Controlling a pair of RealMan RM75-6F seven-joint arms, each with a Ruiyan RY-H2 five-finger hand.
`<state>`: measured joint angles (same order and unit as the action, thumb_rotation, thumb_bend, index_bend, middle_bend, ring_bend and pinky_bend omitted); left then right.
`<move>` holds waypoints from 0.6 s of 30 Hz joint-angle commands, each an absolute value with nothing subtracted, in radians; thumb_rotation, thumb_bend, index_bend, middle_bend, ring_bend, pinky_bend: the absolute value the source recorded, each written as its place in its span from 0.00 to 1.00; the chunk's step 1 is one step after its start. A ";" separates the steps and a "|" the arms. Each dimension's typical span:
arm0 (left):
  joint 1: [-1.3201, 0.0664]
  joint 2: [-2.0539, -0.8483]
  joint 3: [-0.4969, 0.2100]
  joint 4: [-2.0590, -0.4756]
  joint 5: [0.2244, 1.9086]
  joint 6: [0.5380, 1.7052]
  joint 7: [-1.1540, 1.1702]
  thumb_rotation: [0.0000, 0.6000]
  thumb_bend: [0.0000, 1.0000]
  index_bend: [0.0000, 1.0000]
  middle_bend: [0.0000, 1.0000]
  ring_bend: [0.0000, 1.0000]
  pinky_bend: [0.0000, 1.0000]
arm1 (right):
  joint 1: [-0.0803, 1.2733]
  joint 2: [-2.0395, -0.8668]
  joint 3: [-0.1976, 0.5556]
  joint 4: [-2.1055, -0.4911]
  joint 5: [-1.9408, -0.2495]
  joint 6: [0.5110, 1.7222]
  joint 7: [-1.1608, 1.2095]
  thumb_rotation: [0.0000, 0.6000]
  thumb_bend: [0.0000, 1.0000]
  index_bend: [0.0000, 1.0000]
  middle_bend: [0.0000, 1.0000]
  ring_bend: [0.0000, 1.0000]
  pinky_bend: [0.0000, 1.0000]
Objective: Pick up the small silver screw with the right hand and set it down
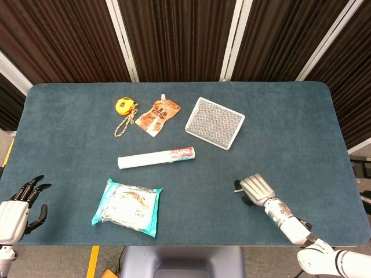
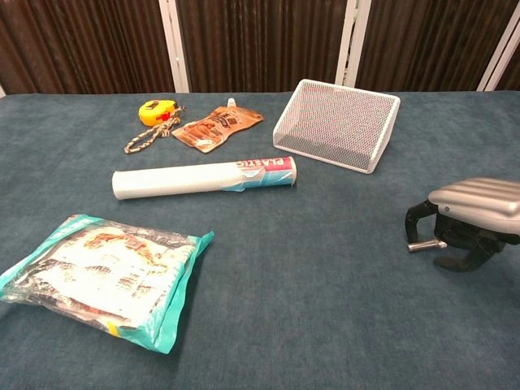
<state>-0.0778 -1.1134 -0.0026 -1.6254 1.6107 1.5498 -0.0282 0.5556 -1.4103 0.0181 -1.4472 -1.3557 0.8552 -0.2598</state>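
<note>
Near the right front of the table [image 1: 324, 127], the right hand [image 2: 471, 219] crouches over the small silver screw [image 2: 422, 246], its dark fingers [image 2: 417, 218] curled down around it. Whether they truly pinch the screw cannot be told; its free end looks to lie on the cloth, so the lift seems not yet made. Grasping, raising and setting down all appear left to do. Off the table's left front corner, the left hand [image 1: 18, 207] hangs idle, fingers apart, holding nothing.
</note>
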 commanded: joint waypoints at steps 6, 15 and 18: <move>-0.077 -1.112 -0.004 -1.626 1.610 1.552 -0.032 1.00 0.56 0.24 0.09 0.17 0.41 | 0.556 -1.431 0.013 -1.420 -1.369 0.873 -0.244 1.00 0.47 0.59 0.99 0.87 0.77; -0.077 -1.111 -0.005 -1.626 1.610 1.553 -0.033 1.00 0.56 0.24 0.09 0.17 0.41 | 0.553 -1.443 0.008 -1.401 -1.375 0.888 -0.233 1.00 0.52 0.67 1.00 0.88 0.77; -0.076 -1.111 -0.004 -1.626 1.611 1.553 -0.033 1.00 0.56 0.24 0.09 0.17 0.41 | 0.553 -1.442 0.005 -1.402 -1.382 0.892 -0.218 1.00 0.53 0.68 1.00 0.88 0.78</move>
<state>-0.0762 -1.1112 -0.0044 -1.6261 1.6110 1.5529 -0.0330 0.5530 -1.4425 0.0064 -1.4018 -1.3797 0.8904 -0.2213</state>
